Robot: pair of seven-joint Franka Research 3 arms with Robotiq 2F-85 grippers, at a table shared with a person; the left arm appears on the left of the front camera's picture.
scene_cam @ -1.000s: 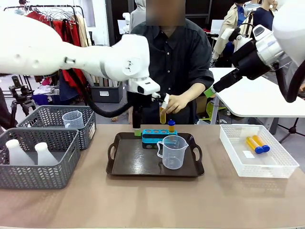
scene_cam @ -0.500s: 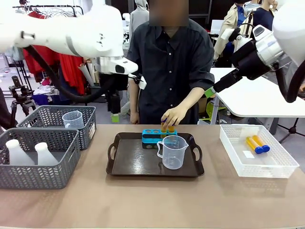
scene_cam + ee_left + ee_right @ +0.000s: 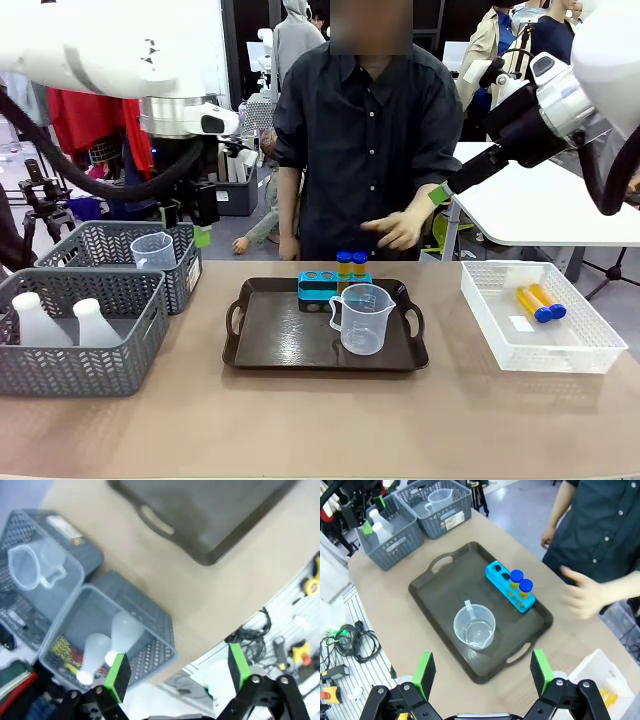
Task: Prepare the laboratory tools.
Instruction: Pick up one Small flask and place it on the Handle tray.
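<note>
Blue-capped tubes [image 3: 344, 266] stand upright, caps up, in blue rack [image 3: 318, 284].

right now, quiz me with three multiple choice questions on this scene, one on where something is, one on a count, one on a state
1. Where are the two white flasks?
A) on the dark tray
B) in the near grey basket
C) in the white basket

2. How many tubes stand in the blue rack?
A) one
B) two
C) four

3. How is the left gripper?
A) shut on a tube
B) shut on a flask
C) open and empty

Answers:
1 B: both flasks stand inside the grey basket nearest the robot.
2 B: two blue-capped tubes stand in the rack and two holes are free.
3 C: it stands wide open with nothing in it.
</note>
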